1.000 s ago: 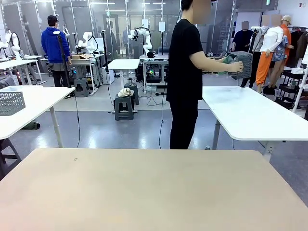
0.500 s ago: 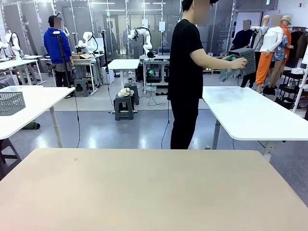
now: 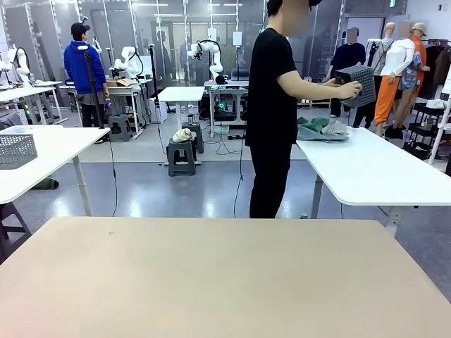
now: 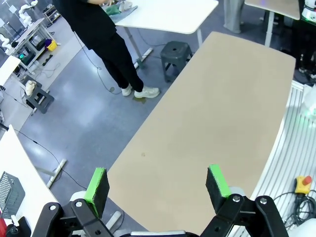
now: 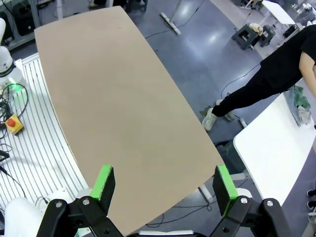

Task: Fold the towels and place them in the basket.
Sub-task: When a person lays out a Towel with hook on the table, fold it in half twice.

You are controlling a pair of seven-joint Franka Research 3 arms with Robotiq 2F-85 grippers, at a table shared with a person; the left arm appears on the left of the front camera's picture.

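Towels (image 3: pixel 323 129) on far table (image 3: pixel 366 169); basket (image 3: pixel 356 81) above them, in hand (image 3: pixel 347 90).

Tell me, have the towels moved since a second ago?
Yes. The towels went down from the held-up basket onto the white table.

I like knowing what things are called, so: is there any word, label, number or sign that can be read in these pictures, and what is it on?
No text can be read.
The white sheets on the far glass wall: too small and blurred to read.
The towels, the basket and the tan table: no print shows.
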